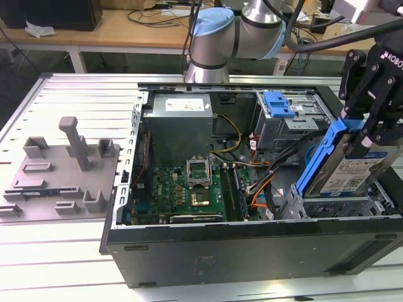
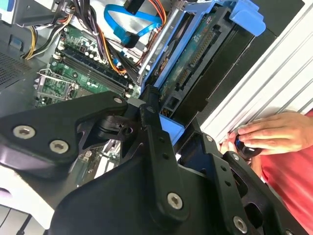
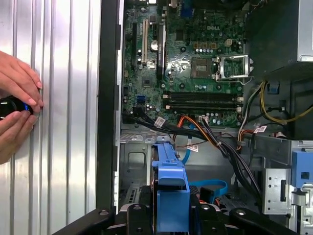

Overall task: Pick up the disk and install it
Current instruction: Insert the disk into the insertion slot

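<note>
Exterior view first: the gripper [image 1: 366, 129] is clamped on the disk [image 1: 352, 173], its black fingers [image 1: 350, 94] pinching the top end of the bright blue carrier [image 1: 322, 154] that frames the drive. The disk stands on edge and leans, with its labelled silver face turned toward this camera. It hangs directly below the fingers, so the hand sits at the raised end and the drive slopes down from it.

The disk is over the open computer case [image 1: 252, 242], at the end on the exterior view's right, above the grey metal drive bay [image 1: 293, 204] in that corner. Its lower corner is close to the bay, but from where I stand I cannot tell whether it touches. The green motherboard [image 1: 195, 185] lies well apart toward the middle of the case, with orange and black cables [image 1: 267, 182] between it and the bay. A small blue latch [image 1: 280, 104] sits on the drive cage farther back.

In the first wrist view the blue carrier [image 3: 171, 196] runs straight out from between the fingers, edge-on. Beside the case wall, a person's hands [image 3: 17, 107] rest on the slatted table [image 3: 68, 122] around a small dark object [image 3: 10, 107].

On the exterior view's left, a grey moulded fixture [image 1: 63, 170] lies on the table, well clear of the hand.
</note>
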You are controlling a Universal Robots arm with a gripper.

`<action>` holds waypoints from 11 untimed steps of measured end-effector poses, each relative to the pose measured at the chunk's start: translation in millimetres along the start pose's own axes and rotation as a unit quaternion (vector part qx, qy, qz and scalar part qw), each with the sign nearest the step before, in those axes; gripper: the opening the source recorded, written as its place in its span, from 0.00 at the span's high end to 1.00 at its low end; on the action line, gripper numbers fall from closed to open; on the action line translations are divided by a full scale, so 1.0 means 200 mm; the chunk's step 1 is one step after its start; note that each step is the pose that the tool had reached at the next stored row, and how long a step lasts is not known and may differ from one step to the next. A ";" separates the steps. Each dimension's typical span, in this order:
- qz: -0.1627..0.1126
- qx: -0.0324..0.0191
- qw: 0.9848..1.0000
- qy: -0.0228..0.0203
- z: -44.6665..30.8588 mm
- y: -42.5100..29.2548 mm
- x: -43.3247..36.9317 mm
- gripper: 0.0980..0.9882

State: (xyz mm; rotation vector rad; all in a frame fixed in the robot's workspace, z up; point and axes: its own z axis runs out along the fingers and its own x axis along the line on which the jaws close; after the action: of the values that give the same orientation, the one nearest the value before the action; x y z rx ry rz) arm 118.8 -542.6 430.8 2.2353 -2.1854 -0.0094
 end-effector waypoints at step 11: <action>0.000 0.000 1.000 0.000 0.085 -0.001 0.001 0.70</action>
State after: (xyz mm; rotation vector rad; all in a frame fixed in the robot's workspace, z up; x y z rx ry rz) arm 118.9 -543.0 413.7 2.2354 -2.1854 -0.0094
